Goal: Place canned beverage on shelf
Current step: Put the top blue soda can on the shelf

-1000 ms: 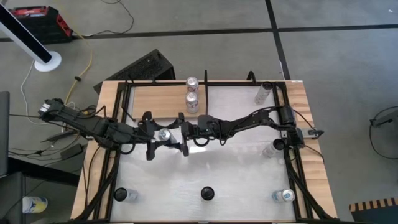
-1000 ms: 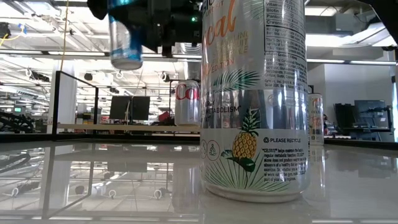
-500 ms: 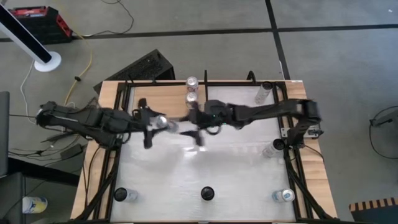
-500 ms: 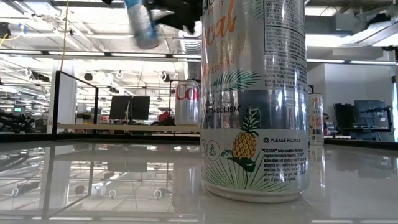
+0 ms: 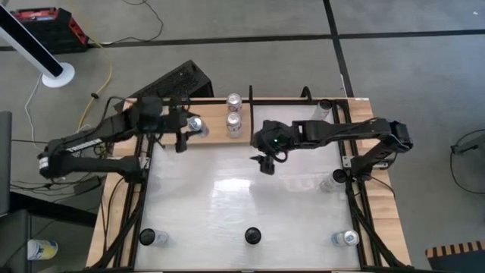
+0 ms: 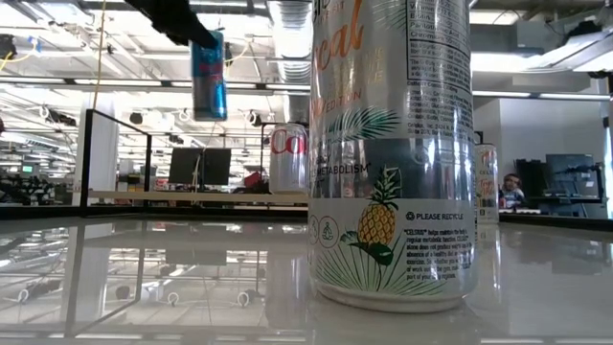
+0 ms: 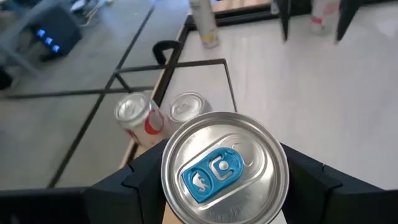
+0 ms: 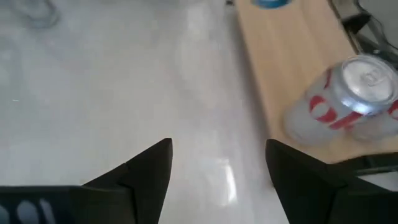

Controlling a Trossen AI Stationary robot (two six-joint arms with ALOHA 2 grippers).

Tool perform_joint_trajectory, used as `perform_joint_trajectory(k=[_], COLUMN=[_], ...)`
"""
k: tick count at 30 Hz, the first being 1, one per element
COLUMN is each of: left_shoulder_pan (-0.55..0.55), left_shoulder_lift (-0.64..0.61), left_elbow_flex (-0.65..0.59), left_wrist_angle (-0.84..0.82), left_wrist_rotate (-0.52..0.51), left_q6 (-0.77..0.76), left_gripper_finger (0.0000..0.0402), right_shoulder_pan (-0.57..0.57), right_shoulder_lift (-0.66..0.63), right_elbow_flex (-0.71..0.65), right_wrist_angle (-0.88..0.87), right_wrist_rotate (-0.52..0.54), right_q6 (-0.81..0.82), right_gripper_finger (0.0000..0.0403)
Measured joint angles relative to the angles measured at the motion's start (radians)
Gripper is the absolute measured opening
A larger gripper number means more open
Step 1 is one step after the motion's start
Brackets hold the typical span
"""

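My left gripper (image 5: 189,129) is shut on a silver-and-blue can (image 6: 208,75), held over the left part of the light-brown wooden shelf (image 5: 204,114) at the table's far edge. The can's silver top with a blue tab fills the left wrist view (image 7: 224,168). Two red-and-silver cans (image 5: 234,123) (image 5: 234,100) stand upright on their bases on the shelf, to the right of the held can. My right gripper (image 5: 265,158) is open and empty over the white table, near the shelf's right end; its fingers (image 8: 149,171) stand wide apart. My left gripper pinches the can's side wall just below its top rim (image 7: 171,186) between its two fingers, one on each side. The fingers come from above, slanting down. The can hangs upright (image 6: 208,91), lifted clear above the shelf.
A large pineapple-print can (image 6: 393,153) stands close to the low camera. Cans and bottles stand at the table's near edge (image 5: 148,237) (image 5: 252,236) (image 5: 346,238) and along its right side (image 5: 330,180) (image 5: 322,112). Black rails (image 5: 151,152) frame the table and shelf.
My left gripper has carried the can from the table's middle toward the far edge and a little left, over the shelf; the can is about upright, as it was before. My right gripper has drawn away from the can, toward the table's right.
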Motion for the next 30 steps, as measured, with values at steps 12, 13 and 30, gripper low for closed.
perform_joint_trajectory(k=[12,13,30], left_shoulder_pan=[0.478,0.493,0.579], left_shoulder_lift=[0.273,0.301,0.772], left_elbow_flex=[0.002,0.002,0.483], left_wrist_angle=[0.205,0.222,-0.253], left_wrist_rotate=[0.668,0.687,0.766], left_q6=[0.388,0.395,0.625], left_gripper_finger=[0.0215,0.0215,0.0215], right_shoulder_pan=[0.041,0.038,-0.176], right_shoulder_lift=[-0.085,-0.091,-0.180], right_elbow_flex=[0.001,0.000,0.000], right_wrist_angle=[-0.122,-0.146,-0.278], right_wrist_rotate=[0.068,0.072,-0.027], right_q6=[-0.015,-0.016,-0.233], right_gripper_finger=[0.0283,0.0283,0.0283])
